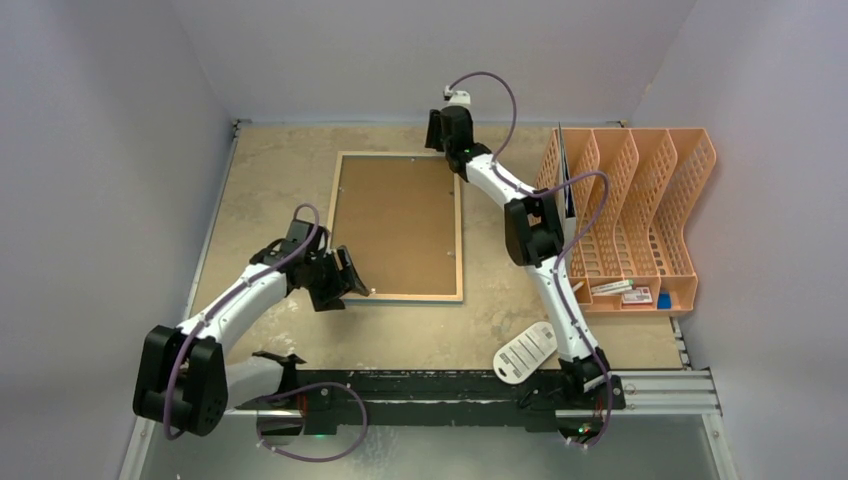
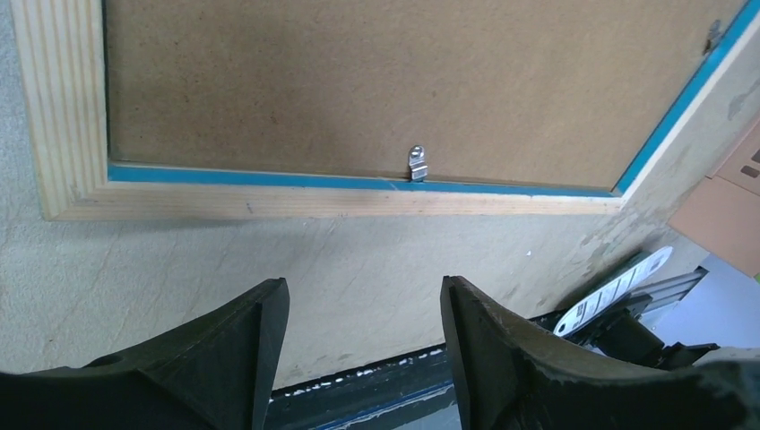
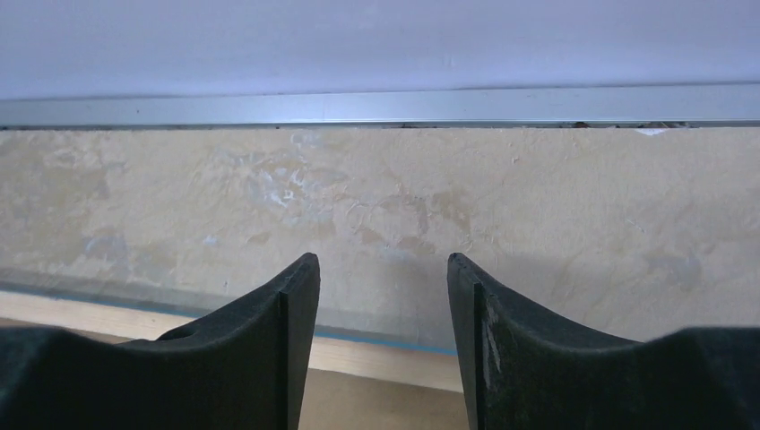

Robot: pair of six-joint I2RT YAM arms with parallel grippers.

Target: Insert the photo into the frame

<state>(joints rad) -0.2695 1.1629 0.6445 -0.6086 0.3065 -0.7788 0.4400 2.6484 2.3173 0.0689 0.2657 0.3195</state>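
Wood-backed frame (image 1: 410, 296) lies face down mid-table (image 1: 270, 180), brown board (image 1: 395, 225) sitting in it. Left gripper (image 2: 363, 300) hovers by its near left corner, jaws apart, empty. Right gripper (image 3: 384, 269) is at the far right corner, also spread, gripping nothing.

The table (image 1: 270, 170) has a mottled beige top. The frame (image 1: 400, 296) lies flat near its middle, light-wood back upward, with a brown backing board (image 1: 397, 225) seated inside it. A peach file organizer (image 1: 640, 210) stands along the right side. A white oval tag (image 1: 524, 352) rests at the near edge.
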